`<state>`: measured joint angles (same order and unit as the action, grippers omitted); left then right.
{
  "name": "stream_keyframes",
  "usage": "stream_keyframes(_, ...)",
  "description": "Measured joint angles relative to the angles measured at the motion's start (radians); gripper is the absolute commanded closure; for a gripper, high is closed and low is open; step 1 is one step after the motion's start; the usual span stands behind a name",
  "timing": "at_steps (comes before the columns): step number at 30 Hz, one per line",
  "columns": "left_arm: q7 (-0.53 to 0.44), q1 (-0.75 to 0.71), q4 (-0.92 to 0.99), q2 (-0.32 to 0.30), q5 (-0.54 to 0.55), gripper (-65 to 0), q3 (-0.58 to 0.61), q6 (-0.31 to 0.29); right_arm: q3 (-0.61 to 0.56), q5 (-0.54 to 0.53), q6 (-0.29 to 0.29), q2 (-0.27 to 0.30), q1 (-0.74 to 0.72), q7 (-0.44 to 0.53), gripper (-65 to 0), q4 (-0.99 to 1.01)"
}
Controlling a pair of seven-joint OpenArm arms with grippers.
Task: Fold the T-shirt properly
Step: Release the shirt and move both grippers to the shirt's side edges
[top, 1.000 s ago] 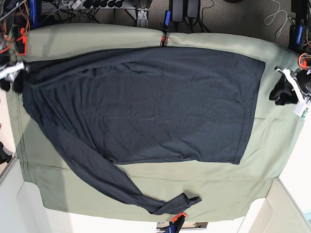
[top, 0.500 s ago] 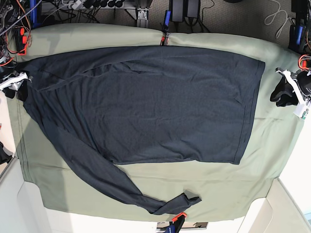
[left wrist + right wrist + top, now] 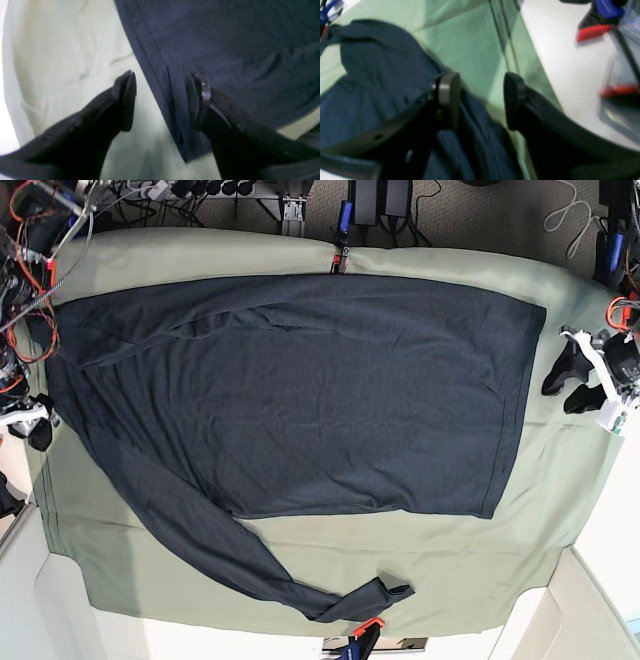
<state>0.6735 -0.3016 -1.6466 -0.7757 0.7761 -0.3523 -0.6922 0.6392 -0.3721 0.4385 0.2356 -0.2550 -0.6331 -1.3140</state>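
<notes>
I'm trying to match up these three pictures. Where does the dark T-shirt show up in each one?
Base view: the T-shirt spreads flat over most of the green cloth, one long sleeve trailing toward the bottom edge.
Left wrist view: its stitched hem runs diagonally between the open left gripper fingers; the body fills the upper right.
Right wrist view: bunched fabric fills the left side, beneath the open right gripper.
Shared landmark: the green cloth.

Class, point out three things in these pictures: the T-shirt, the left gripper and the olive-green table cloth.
T-shirt [image 3: 330, 390]: base view, middle of its body.
Left gripper [image 3: 160, 100]: left wrist view, midway between its open fingertips.
Table cloth [image 3: 450, 560]: base view, bare stretch below the hem.
</notes>
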Motion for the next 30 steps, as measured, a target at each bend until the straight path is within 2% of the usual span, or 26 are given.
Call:
stream_keyframes(7,-0.033,0.256,0.217,0.011,-0.047,-34.6,0.194,0.026,-0.104,0.153,-0.004,0.003,-0.142,0.045,-28.5,0.22)
stream_keyframes(14,-0.079,0.589,0.549,0.04,-0.091,-34.6,0.357,0.032,-0.254,0.174,-0.001,0.002,-0.155,0.065,-28.5,0.321)
stream_keyframes(19,-0.169,0.789,0.846,0.125,-0.171,-34.6,0.464,0.031,-0.267,0.175,-0.001,0.003,-0.157,0.063,-28.5,0.322)
stream_keyframes(22,-0.238,0.875,1.024,0.187,-0.244,-34.5,0.476,0.036,-0.267,0.175,-0.001,0.003,-0.159,0.048,-28.5,0.322)
stream_keyframes(23,-0.261,0.895,1.069,0.201,-0.264,-34.5,0.476,0.054,-0.267,0.175,0.0,0.003,-0.159,0.046,-28.5,0.321)
stream_keyframes(26,-0.315,0.931,1.153,0.235,-0.319,-34.5,0.476,0.109,-0.267,0.175,-0.001,0.003,-0.158,0.041,-28.5,0.321)
stream_keyframes(30,-0.334,0.936,1.168,0.274,-0.359,-34.5,0.475,0.116,-0.267,0.175,-0.001,0.003,-0.158,0.039,-28.5,0.321)
